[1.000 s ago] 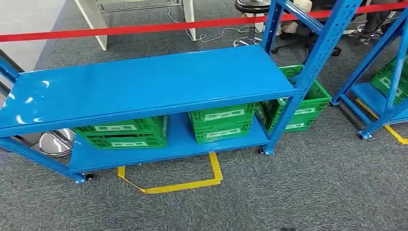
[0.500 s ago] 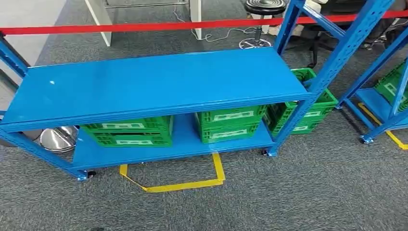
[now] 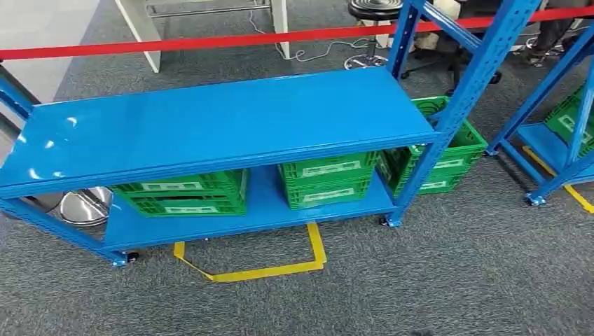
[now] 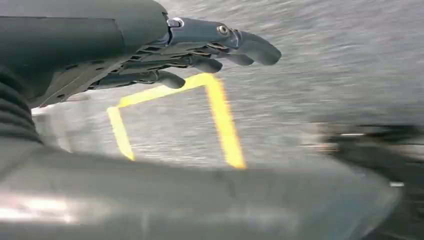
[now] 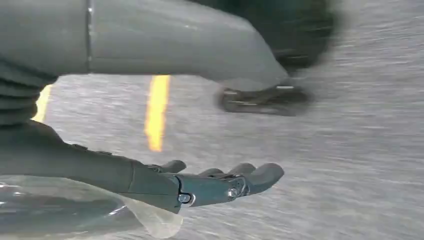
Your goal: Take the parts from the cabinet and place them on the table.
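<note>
Left hand (image 4: 200, 50) and right hand (image 5: 200, 185) hang, fingers extended, holding nothing.

Two blue racks: one (image 3: 210, 126) at centre, one (image 3: 560, 140) at the right edge. At least seven green crates: four on the central rack's lower shelf (image 3: 183, 194) (image 3: 327, 180), two (image 3: 441, 157) just right of them, at least one (image 3: 571, 115) in the right rack. One red barrier tape (image 3: 210, 42), two yellow floor markings (image 3: 266, 264), one stool (image 3: 371, 10) at the far side.

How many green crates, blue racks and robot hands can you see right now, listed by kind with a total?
Green crates: at least 7, four on the near rack's bottom shelf, two on the floor behind its post, at least one in the right rack
Blue racks: 2
Robot hands: 2, left, right, both empty
Total: at least 11
</note>
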Tool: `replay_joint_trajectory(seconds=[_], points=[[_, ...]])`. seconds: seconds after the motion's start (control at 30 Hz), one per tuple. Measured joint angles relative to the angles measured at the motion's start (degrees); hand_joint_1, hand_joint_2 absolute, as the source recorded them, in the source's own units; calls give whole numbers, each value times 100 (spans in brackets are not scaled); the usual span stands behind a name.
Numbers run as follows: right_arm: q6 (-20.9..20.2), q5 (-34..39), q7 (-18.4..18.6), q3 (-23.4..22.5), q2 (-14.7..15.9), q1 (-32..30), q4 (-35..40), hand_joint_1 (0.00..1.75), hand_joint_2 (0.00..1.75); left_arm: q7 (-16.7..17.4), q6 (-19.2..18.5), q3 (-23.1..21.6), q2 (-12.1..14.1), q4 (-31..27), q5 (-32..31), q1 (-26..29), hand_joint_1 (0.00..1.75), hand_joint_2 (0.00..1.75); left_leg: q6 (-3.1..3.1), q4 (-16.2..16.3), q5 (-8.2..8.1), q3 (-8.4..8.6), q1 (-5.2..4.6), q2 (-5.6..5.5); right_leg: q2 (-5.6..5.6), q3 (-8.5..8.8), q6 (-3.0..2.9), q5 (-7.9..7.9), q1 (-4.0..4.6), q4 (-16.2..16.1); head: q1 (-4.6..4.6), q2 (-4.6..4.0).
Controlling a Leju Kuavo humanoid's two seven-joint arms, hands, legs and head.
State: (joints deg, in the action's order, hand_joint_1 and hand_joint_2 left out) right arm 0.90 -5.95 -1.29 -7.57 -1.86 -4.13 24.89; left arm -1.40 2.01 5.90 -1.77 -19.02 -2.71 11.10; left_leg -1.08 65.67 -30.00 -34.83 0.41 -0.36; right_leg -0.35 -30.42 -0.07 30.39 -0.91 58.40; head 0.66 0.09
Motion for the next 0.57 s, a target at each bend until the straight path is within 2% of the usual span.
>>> replay_joint_trajectory(seconds=[0.03,0.07,0.1,0.13,0.2,0.23,0.27,0.3,0.33,0.37,0.4,0.43,0.53,0.57], points=[[-13,46,9,55,2,69,117,0,0,11,-13,-35,13,86,27,87,0,175,28,-476,192,224,-1,11,-1,10,16,10,0,0,0,0],[-15,103,15,106,11,141,215,0,0,15,-24,-70,31,165,44,155,0,175,38,-656,111,324,-24,16,-2,-16,52,31,43,14,0,0],[-31,175,33,167,24,179,294,0,0,31,-50,-125,48,217,83,204,0,175,60,-670,121,313,-29,17,-4,-77,87,44,37,7,-9,0],[-37,259,50,230,44,187,329,0,175,55,-78,-186,63,223,118,256,0,175,82,-670,113,316,-42,10,-13,-60,124,45,28,-8,-15,0],[-55,416,81,350,59,126,320,0,175,96,-123,-274,85,208,184,228,0,175,160,-712,134,327,-45,-10,-41,-19,201,49,22,-44,-11,0],[-57,465,102,391,67,49,281,0,175,98,-138,-313,87,137,212,170,0,175,216,-775,176,340,-7,-3,-21,-8,236,102,9,4,-15,0],[-59,492,114,411,92,-56,217,0,175,98,-155,-332,87,41,219,74,0,175,223,-768,174,333,-18,-8,10,-98,249,254,12,195,-20,0],[-68,509,118,453,92,-157,119,0,175,98,-162,-346,101,-41,225,-15,0,175,162,-733,137,322,-60,-68,4,-112,107,229,34,167,-33,0],[-68,534,142,490,96,-234,65,0,175,98,-168,-363,103,-99,238,-89,0,175,166,-682,96,313,-95,-64,-9,-16,-102,-49,29,-5,-55,0],[-74,553,144,503,103,-327,40,0,175,98,-175,-387,109,-115,260,-134,0,175,171,-695,108,321,-110,-62,-1,18,27,59,8,-2,-54,0],[-79,566,146,525,103,-370,31,0,175,103,-181,-411,118,-126,265,-182,0,175,176,-688,102,322,-113,-43,11,11,168,5,-13,-3,-52,2],[-81,575,140,545,103,-389,23,0,0,107,-184,-431,120,-144,269,-203,0,0,178,-688,101,324,-114,-12,40,6,163,-10,-15,-18,-46,0],[-81,579,138,575,129,-422,-23,0,0,111,-186,-442,120,-201,273,-226,0,0,190,-686,96,338,-114,-6,39,-2,163,-9,-14,-40,-57,0],[-81,579,138,586,131,-429,-34,0,0,111,-186,-446,120,-212,271,-232,0,0,194,-686,93,341,-114,-8,33,-53,173,-3,-14,-46,-52,0]])
